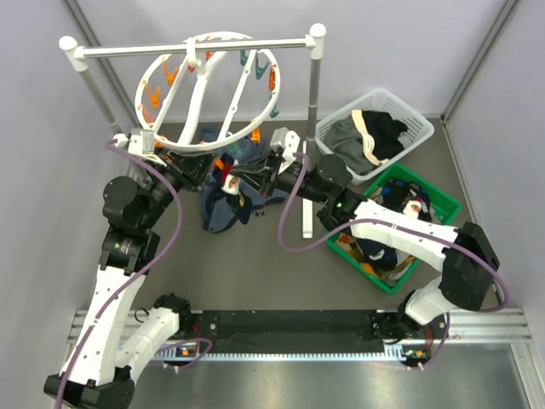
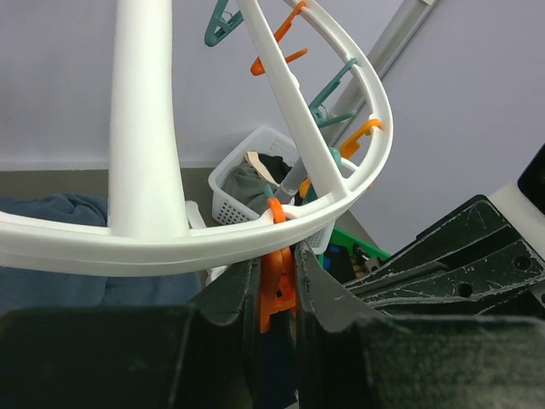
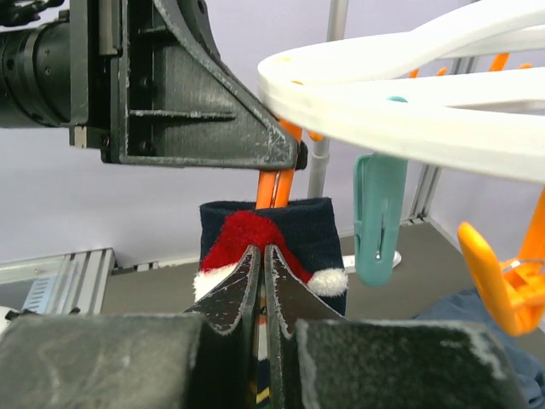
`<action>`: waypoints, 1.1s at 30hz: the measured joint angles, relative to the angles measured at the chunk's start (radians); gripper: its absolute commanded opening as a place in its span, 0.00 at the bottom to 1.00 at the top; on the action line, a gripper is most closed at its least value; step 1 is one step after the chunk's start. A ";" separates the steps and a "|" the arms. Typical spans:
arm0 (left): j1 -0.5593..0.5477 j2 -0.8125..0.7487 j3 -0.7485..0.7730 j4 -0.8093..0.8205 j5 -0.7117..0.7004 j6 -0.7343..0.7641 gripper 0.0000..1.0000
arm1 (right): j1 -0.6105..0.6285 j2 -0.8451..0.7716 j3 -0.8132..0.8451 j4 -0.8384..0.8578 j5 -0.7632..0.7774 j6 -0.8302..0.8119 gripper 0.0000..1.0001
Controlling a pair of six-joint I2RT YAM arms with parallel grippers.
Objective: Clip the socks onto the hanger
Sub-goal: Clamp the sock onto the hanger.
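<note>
right claw (image 3: 262, 253) pinches navy sock (image 3: 313, 227) | sock top at orange clip (image 3: 274, 188) | hanger (image 3: 409, 119) above

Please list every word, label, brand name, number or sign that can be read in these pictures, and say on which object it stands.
No text can be read in any view.
sock: it bears only a red and white hat picture, no letters.
hanger: plain white plastic, no print visible.
orange clip: plain, no print visible.

The sock (image 3: 300, 228) hangs below the hanger (image 3: 383, 94) — a basket (image 1: 423, 128) to their right.
</note>
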 measured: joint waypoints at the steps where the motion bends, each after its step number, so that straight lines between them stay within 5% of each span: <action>1: 0.000 0.000 0.000 0.000 0.002 0.000 0.00 | 0.000 0.006 0.008 0.001 -0.003 0.003 0.00; 7: 0.000 -0.007 0.000 0.000 0.010 -0.015 0.05 | 0.000 0.024 0.019 0.011 -0.002 0.010 0.00; 10: 0.000 -0.013 0.000 0.000 0.015 -0.022 0.16 | 0.000 0.025 0.019 0.011 -0.002 0.014 0.00; 15: 0.000 -0.018 0.006 -0.012 0.015 -0.026 0.56 | 0.000 0.028 0.026 0.013 -0.002 0.014 0.00; 19: 0.000 -0.026 0.009 -0.026 0.010 -0.024 0.73 | 0.000 0.030 0.039 0.016 -0.003 0.013 0.00; 23: 0.000 -0.037 0.016 -0.042 -0.008 -0.019 0.78 | 0.000 0.032 0.064 0.005 -0.005 0.009 0.38; 33: 0.000 -0.035 0.031 -0.053 -0.038 0.004 0.80 | 0.002 0.029 0.049 0.011 0.031 -0.040 0.51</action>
